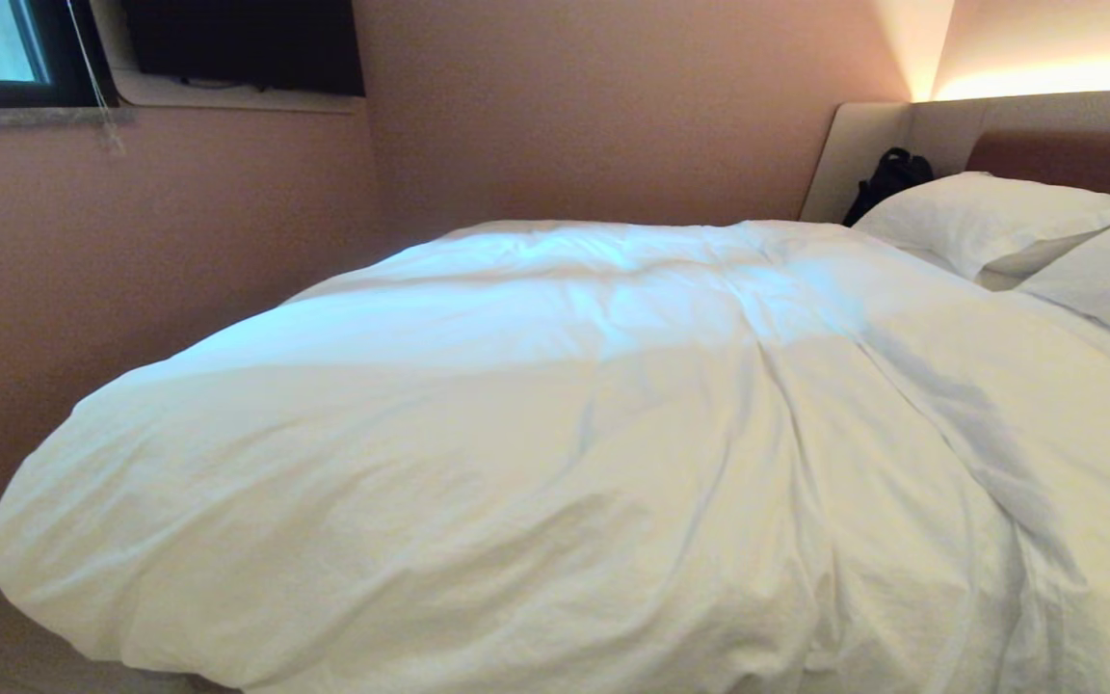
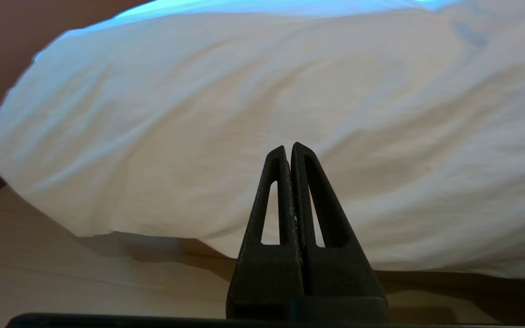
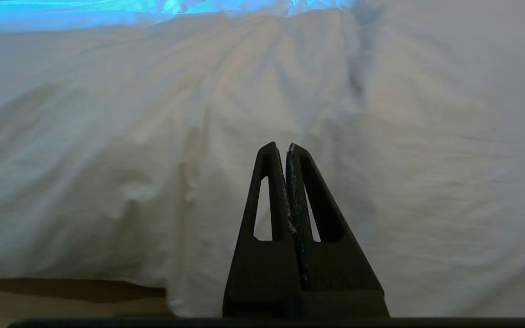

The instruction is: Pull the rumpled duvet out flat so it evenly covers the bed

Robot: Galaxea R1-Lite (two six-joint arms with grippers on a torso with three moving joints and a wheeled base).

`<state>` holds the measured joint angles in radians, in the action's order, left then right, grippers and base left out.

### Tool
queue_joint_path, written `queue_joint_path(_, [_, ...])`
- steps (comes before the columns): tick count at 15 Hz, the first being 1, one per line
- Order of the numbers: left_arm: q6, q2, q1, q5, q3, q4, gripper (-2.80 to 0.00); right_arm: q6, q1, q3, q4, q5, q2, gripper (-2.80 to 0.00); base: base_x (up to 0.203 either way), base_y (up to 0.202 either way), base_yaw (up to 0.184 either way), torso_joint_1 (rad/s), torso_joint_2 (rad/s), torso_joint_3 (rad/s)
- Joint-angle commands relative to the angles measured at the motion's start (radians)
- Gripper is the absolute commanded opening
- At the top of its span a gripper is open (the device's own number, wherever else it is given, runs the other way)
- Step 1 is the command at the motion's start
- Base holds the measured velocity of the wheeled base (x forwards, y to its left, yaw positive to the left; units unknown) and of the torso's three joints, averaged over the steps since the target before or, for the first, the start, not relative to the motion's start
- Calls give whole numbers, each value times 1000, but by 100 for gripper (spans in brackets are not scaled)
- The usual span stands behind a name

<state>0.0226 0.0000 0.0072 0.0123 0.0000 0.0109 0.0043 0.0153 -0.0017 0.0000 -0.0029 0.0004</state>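
The near edge of the duvet [image 1: 555, 463] bulges toward the camera in the head view, a thick, puffy mound of wrinkled white cotton overhanging the long side of the bed [image 2: 426, 282] and ending just above the pale wooden floor [image 2: 62, 273]. Neither arm shows in the head view; each is seen only from its own wrist camera. The left gripper [image 2: 290, 148] has its two black, triangular fingers pressed together and empty, aimed at the duvet's rounded corner, where the fabric curls under and casts a shadow on the floor. The right gripper [image 3: 285, 146] is likewise pressed together on nothing and faces a broad wall of the same cloth, with a deep crease running away from it toward the far side of the bed. Both grippers are apart from the fabric, low and in front of the hanging edge, so the duvet lies ahead of and above each of them. The cover runs lengthwise from the foot at the left toward the headboard at the right. It looks bunched and humped in the middle with ridges fanning out. The left gripper seems better placed for the loose corner. The cloth is soft, matte and finely crumpled, likely to drag in folds rather than slide.
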Motion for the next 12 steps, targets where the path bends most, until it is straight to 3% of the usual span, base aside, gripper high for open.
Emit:
queue_joint_path(1, [0,0,0,0,0,0,-280,0,0,0,0,0,0,-280,0,194,1,7,-2,-2])
queue_joint_path(12, [0,0,0,0,0,0,-280,0,0,0,0,0,0,-280,0,195,0,1,3,2])
